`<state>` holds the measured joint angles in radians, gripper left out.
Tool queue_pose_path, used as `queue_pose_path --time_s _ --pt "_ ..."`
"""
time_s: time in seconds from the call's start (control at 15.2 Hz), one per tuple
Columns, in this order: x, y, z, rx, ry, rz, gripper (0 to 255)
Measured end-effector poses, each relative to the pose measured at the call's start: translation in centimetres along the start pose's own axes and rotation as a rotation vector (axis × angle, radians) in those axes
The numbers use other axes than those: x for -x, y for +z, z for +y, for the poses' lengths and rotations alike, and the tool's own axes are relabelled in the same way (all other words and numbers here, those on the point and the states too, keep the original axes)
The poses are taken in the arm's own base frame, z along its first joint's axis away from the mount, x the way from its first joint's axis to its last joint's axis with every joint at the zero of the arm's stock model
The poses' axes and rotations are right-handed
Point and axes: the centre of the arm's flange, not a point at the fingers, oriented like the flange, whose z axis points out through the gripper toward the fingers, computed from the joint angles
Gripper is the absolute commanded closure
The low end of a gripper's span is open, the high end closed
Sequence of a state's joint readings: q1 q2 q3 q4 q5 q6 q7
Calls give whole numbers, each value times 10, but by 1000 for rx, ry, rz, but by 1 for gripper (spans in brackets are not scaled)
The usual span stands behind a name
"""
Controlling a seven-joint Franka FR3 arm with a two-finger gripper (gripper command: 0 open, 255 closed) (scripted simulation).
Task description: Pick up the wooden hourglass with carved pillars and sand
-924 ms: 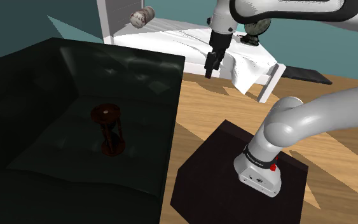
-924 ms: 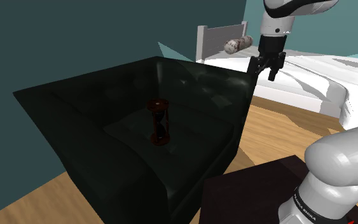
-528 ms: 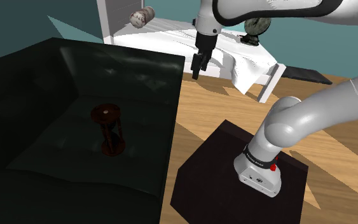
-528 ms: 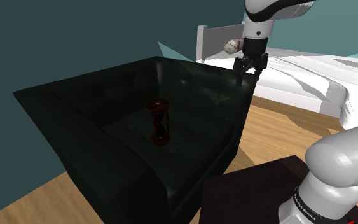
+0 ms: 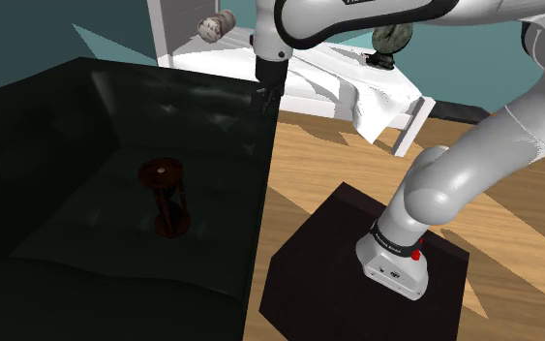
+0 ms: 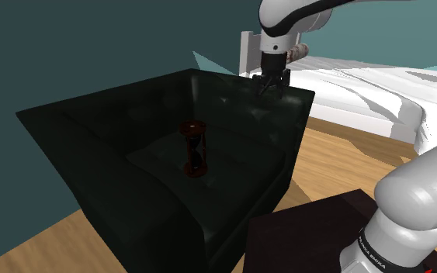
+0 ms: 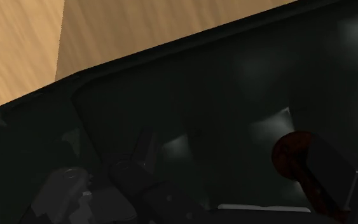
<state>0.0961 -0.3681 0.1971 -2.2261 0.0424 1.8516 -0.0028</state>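
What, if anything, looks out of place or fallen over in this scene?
Only the spot is odd: the hourglass stands upright and whole on the seat of the dark armchair, an unusual place for it. Nothing looks spilled, tipped or broken.

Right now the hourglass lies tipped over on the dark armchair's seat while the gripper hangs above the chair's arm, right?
No: the hourglass stands upright on the dark armchair seat, as the shoulder view shows. The gripper does hang above the chair's arm.
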Motion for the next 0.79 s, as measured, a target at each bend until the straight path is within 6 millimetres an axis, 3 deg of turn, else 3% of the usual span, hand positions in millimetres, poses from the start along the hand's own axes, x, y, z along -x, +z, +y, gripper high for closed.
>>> queue_pose_path --time_s 0.79 --pt "-126 27 -90 -5 -111 9 0"
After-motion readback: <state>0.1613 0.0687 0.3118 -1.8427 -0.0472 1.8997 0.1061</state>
